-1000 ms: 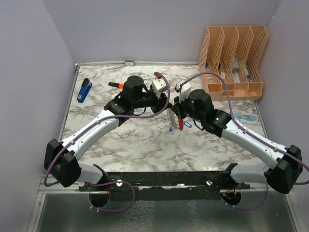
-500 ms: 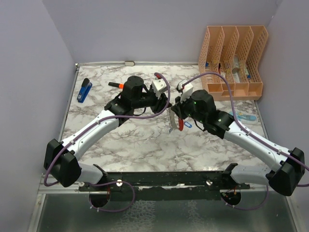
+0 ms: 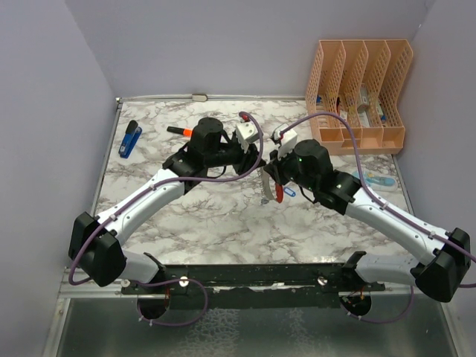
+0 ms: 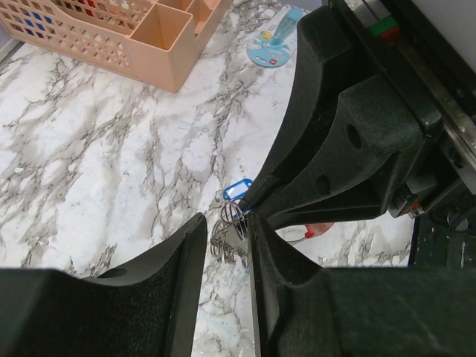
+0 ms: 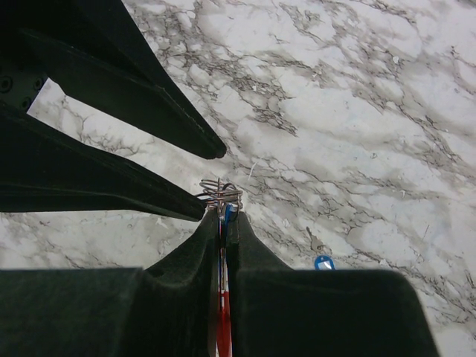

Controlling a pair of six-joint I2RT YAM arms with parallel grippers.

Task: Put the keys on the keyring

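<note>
My right gripper [image 5: 221,212] is shut on the keyring [image 5: 222,312], whose red loop and grey band run down between its fingers. A cluster of thin wire rings [image 5: 219,193] sticks out at its tips, with a blue key head [image 5: 231,211] pinched beside them. From above, the keyring [image 3: 277,193] hangs under the right gripper [image 3: 269,178]. My left gripper [image 4: 227,219] is open with those wire rings [image 4: 225,232] between its tips; in the right wrist view one finger touches them and the other stands apart. Another of the keys [image 5: 321,261] lies on the marble just right of the right gripper.
A peach desk organiser [image 3: 357,97] stands at the back right, with a pale-blue flat item [image 3: 375,181] in front of it. A dark-blue stapler-like thing [image 3: 131,139] and a black marker with an orange cap [image 3: 177,130] lie at the back left.
The right gripper has stayed almost where it was with the keyring. The left jaws have narrowed a touch around the wire rings.
</note>
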